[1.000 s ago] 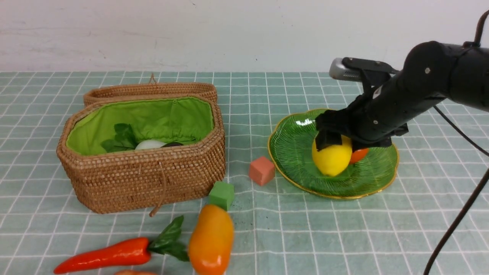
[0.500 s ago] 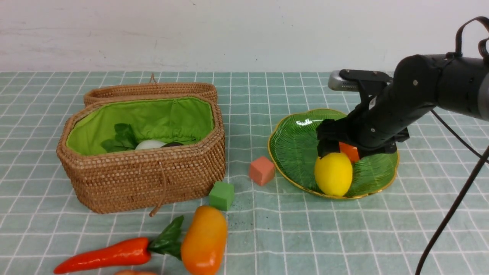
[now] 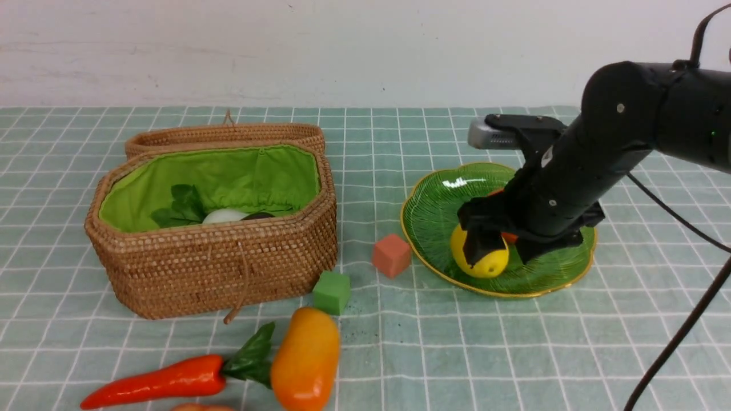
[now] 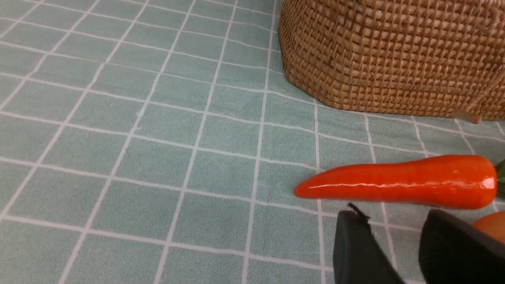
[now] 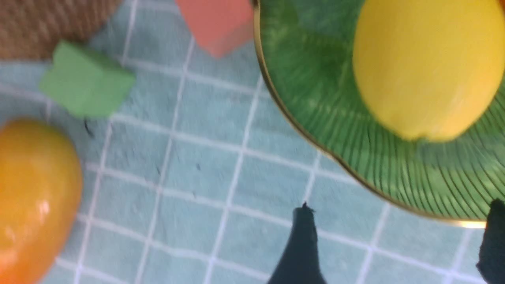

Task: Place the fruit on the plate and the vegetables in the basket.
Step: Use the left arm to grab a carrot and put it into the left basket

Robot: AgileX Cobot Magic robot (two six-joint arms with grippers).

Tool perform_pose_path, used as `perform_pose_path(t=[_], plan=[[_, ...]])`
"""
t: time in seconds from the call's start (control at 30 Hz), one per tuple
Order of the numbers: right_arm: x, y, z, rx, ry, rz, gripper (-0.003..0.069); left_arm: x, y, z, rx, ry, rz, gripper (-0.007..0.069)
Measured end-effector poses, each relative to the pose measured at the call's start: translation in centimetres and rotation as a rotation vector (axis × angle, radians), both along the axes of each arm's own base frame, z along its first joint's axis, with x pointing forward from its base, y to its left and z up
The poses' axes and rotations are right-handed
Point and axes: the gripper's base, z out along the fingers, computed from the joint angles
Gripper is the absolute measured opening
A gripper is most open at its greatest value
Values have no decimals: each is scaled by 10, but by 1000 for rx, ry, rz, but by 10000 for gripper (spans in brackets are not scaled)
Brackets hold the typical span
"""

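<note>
Right gripper (image 3: 505, 254) is held low over the plate (image 3: 434, 217), just above the lemon (image 3: 490, 261); in the right wrist view its fingers (image 5: 302, 240) are seen spread wide with only cloth and plate rim between them; nothing is gripped; the lemon lies just beyond the fingertips.

The plate is placed at 3 o'clock on the checked tablecloth (image 3: 514, 354); the lemon is lying in the plate's 7 o'clock part; a persimmon (image 3: 507, 236) is mostly hidden behind the arm, at 1 o'clock from the lemon.

The basket (image 3: 217, 268) is set at 9 o'clock, lid open; a white radish (image 3: 224, 216) with green leaves (image 3: 180, 208) is seen inside; a dark item beside it cannot be identified.

The mango (image 3: 305, 357) is lying on the cloth at 6 o'clock, outside the plate; the carrot (image 3: 154, 381) is lying at 9 o'clock from the mango, its leaves against it.

A pink cube (image 3: 392, 254) is found just at 9 o'clock of the plate; a green cube (image 3: 331, 291) is placed at 7 o'clock from that, near the basket's corner.

Left gripper (image 4: 394, 215) is seen only in the left wrist view; it is held near the carrot, its jaws parted by a narrow gap, with nothing between them.
</note>
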Motion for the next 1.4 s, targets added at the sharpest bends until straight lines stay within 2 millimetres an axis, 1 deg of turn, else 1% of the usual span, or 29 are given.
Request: perform_pose_path(t=[0.03, 0.07, 0.13, 0.17, 0.2, 0.23, 0.27, 0.3, 0.33, 0.37, 0.4, 0.43, 0.47, 0.5, 0.53, 0.57, 0.6, 0.63, 0.67, 0.7, 0.8, 0.83, 0.9, 1.0, 1.17, 1.3, 1.4], plan=[[-1, -1, 2, -5, -5, 5, 547, 0, 0, 0, 0, 0, 0, 239], [-9, -7, 15, -32, -19, 35, 518, 0, 0, 0, 0, 0, 0, 239], [-19, -18, 39, -45, -69, 39, 459, 0, 0, 0, 0, 0, 0, 239], [-20, -21, 41, -49, -76, 37, 451, 0, 0, 0, 0, 0, 0, 239], [-33, -34, 67, -49, -133, 21, 370, 0, 0, 0, 0, 0, 0, 239], [-33, -35, 67, -51, -130, 19, 370, 0, 0, 0, 0, 0, 0, 239], [-42, -42, 82, -47, -165, 9, 313, 0, 0, 0, 0, 0, 0, 239], [-56, -54, 101, -47, -205, -10, 223, 0, 0, 0, 0, 0, 0, 239], [-70, -62, 115, -42, -233, -23, 141, 0, 0, 0, 0, 0, 0, 239], [-75, -64, 119, -39, -244, -25, 114, 0, 0, 0, 0, 0, 0, 239], [-86, -70, 126, -37, -260, -34, 64, 0, 0, 0, 0, 0, 0, 239], [-110, -79, 136, -29, -302, -44, 4, 0, 0, 0, 0, 0, 0, 239], [-122, -82, 135, -31, -309, -49, -10, 0, 0, 0, 0, 0, 0, 239], [-138, -87, 136, -26, -333, -59, -16, 0, 0, 0, 0, 0, 0, 239], [-138, -87, 132, -28, -325, -60, -16, 0, 0, 0, 0, 0, 0, 239], [-162, -94, 121, -19, -341, -78, -17, 0, 0, 0, 0, 0, 0, 239], [-164, -94, 120, -15, -349, -82, -17, 0, 0, 0, 0, 0, 0, 239], [-179, -98, 107, -6, -369, -92, -17, 0, 0, 0, 0, 0, 0, 239], [-184, -99, 102, -7, -369, -93, -17, 0, 0, 0, 0, 0, 0, 239], [-197, -103, 87, 0, -393, -103, -17, 0, 0, 0, 0, 0, 0, 239], [-217, -109, 50, 24, -482, -127, -17, 0, 0, 0, 0, 0, 0, 239], [-217, -109, 50, 28, -498, -130, -17, 0, 0, 0, 0, 0, 0, 239], [-224, -112, 33, 42, -564, -142, -17, 0, 0, 0, 0, 0, 0, 239], [-227, -114, 19, 48, -609, -150, -17, 0, 0, 0, 0, 0, 0, 239], [-232, -115, -7, 25, -566, -147, -14, 0, 0, 0, 0, 0, 0, 239], [-237, -111, -23, 20, -520, -97, -14, 0, 0, 0, 0, 0, 0, 239], [-240, -109, -28, 17, -498, -71, -10, 0, 0, 0, 0, 0, 0, 239]])
